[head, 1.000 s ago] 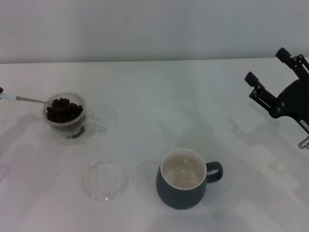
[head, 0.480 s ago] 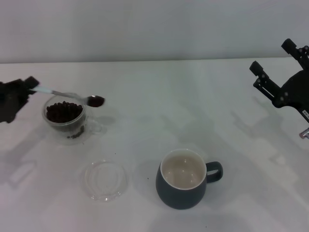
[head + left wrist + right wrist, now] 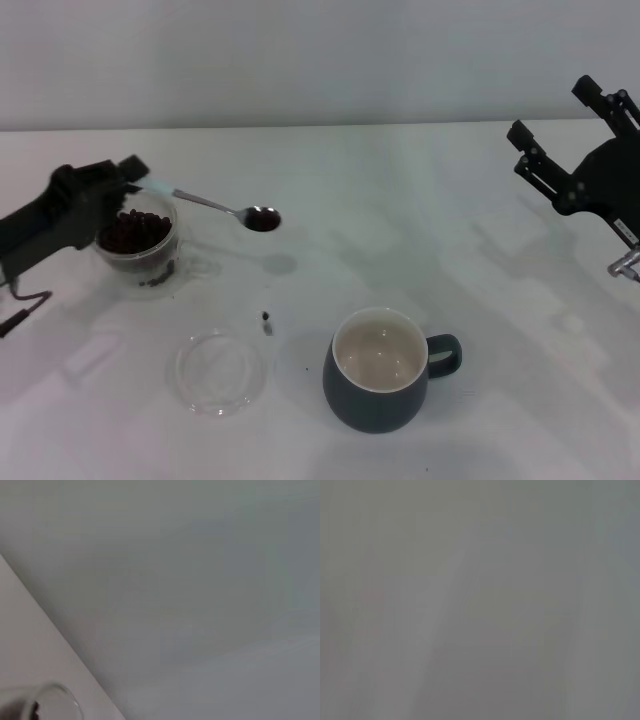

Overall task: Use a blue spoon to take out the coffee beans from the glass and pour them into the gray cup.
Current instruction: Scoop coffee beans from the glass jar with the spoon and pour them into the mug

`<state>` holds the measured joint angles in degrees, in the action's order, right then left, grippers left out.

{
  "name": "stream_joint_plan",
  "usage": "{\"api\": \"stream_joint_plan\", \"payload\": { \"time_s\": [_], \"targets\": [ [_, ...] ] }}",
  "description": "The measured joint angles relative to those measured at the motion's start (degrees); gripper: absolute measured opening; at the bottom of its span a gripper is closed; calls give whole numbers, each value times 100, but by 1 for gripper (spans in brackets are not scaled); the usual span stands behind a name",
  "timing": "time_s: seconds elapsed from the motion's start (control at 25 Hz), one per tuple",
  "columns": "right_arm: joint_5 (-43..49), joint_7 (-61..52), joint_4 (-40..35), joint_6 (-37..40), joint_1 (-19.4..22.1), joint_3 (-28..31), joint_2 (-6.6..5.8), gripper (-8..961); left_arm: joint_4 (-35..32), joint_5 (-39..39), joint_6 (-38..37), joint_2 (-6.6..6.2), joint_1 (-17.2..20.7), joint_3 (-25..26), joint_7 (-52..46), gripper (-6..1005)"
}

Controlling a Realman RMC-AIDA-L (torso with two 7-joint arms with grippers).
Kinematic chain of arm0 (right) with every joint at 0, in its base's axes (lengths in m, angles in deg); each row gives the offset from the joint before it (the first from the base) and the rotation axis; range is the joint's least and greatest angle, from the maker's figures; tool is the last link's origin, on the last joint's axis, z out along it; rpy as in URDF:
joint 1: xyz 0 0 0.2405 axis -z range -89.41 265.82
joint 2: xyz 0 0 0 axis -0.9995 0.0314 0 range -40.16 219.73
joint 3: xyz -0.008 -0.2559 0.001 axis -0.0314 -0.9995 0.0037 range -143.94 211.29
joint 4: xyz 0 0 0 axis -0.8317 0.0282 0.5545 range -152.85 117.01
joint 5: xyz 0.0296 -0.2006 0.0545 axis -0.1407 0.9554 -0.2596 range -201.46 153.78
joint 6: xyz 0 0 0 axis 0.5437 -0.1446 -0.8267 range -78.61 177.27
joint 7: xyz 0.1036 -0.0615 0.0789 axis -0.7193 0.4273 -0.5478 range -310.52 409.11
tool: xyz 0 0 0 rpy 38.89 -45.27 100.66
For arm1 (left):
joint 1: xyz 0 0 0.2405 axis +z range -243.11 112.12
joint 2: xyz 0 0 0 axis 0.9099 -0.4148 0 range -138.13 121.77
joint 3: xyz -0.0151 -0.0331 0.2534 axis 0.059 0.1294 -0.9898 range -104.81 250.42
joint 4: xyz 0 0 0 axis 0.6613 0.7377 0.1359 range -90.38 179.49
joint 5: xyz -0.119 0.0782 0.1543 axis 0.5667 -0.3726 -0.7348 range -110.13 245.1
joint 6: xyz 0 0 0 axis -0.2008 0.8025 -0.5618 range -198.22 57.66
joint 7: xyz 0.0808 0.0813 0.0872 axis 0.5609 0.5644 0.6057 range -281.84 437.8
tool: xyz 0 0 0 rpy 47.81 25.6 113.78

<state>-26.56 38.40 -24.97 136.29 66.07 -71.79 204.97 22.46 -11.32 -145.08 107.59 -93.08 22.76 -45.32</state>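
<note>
Left hand [image 3: 128, 176] gripping blue spoon [image 3: 215, 206]

The left gripper [image 3: 128, 175] covered the handle end of the blue spoon [image 3: 215, 206], so how its fingers met the handle could not be resolved, and its arm ran out of the head view at the left edge. The right gripper [image 3: 568, 145] was cut off by the right edge of the head view, and a small dark speck [image 3: 267, 320] on the desk [image 3: 400, 200] beside the clear dish [image 3: 221, 372] was too small to identify. The left wrist view showed only a cropped arc of the glass [image 3: 55, 700] at its border, and the right wrist view was a uniform blur with nothing resolvable.
</note>
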Motion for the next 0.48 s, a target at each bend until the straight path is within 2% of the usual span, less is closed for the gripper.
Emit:
{"api": "stream_joint_plan", "payload": {
  "time_s": [0.48],
  "targets": [
    [0,-8,-60,-255,-10,0,4,846,131,-155,-52,76,-365,-335,-18,146]
  ]
}}
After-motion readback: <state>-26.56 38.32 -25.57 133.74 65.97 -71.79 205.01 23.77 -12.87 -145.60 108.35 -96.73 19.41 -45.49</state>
